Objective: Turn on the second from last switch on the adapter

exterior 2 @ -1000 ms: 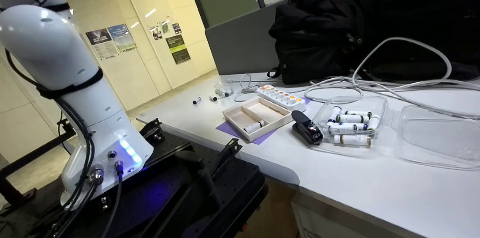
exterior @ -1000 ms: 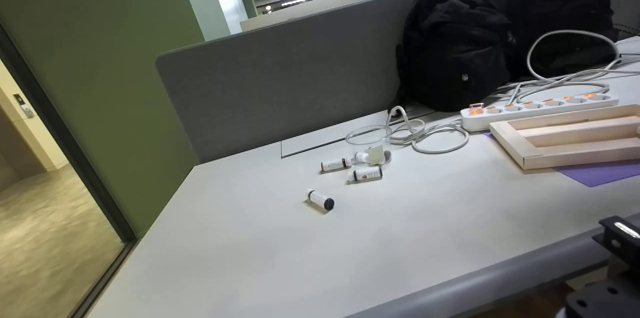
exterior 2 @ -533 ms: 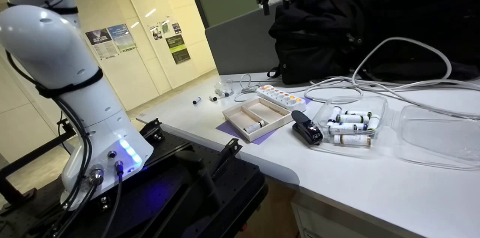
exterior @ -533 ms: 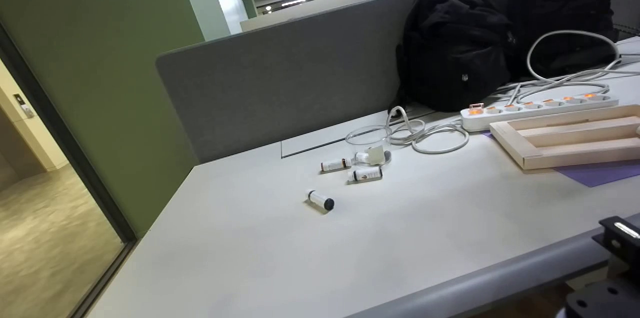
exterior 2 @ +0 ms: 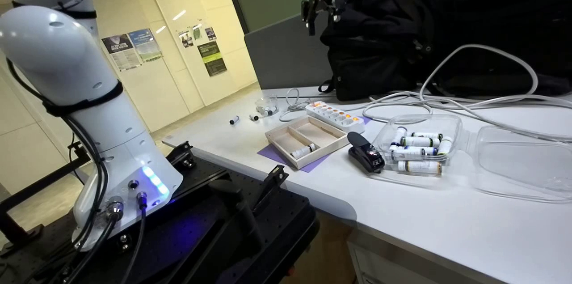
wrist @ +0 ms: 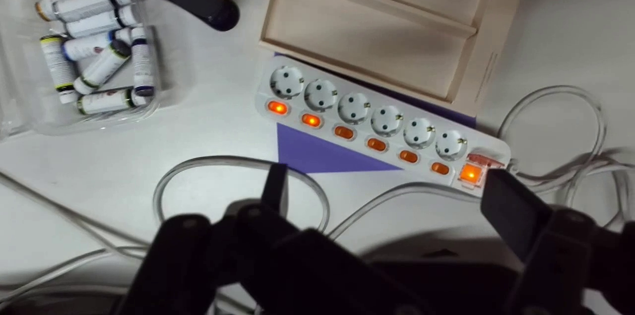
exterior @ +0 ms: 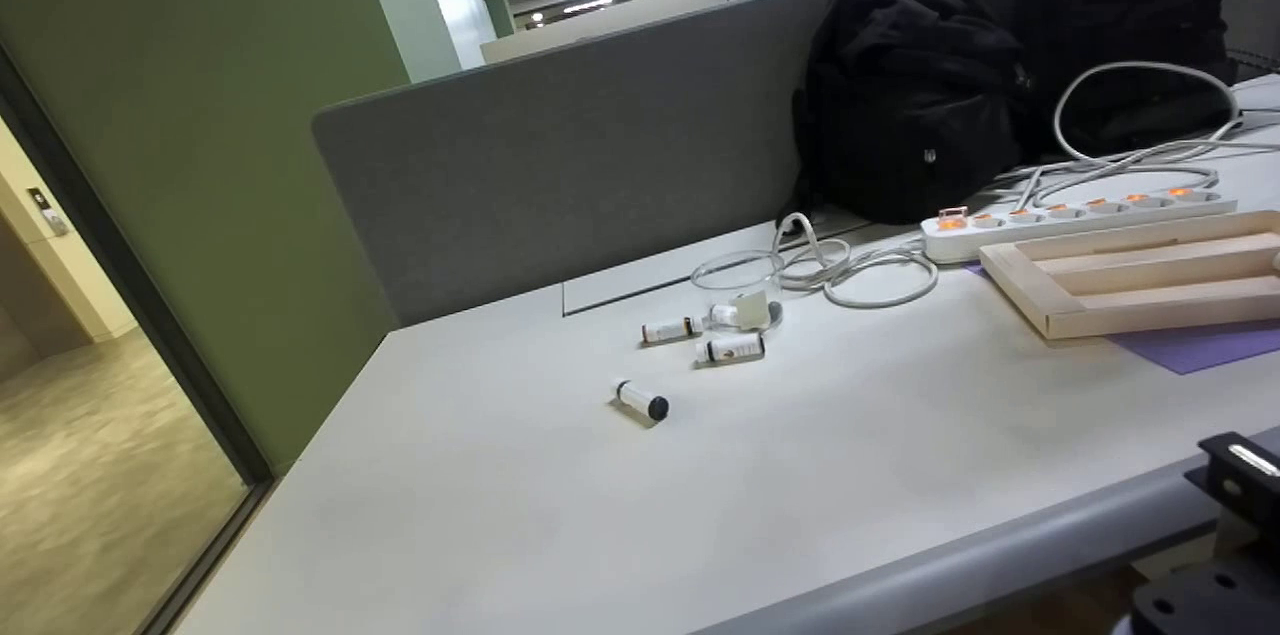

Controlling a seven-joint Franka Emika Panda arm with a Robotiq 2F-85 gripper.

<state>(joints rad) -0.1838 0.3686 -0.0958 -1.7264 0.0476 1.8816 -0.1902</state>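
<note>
The adapter is a white power strip lying diagonally on the table in the wrist view. It also shows in both exterior views. Two small switches glow orange at the end away from the cord: the end one and its neighbour. The other small switches, such as this one, are dark. The square main switch by the cord glows. My gripper is open and empty, its fingers wide apart. In an exterior view the gripper hangs well above the adapter.
A wooden tray on a purple sheet lies against the adapter. A black stapler-like object and a clear box of small bottles stand beside it. Loose white cable and a black backpack lie behind.
My gripper has come down from the top of an exterior view and swung to point more straight down. It stays open. The objects on the table have not moved.
</note>
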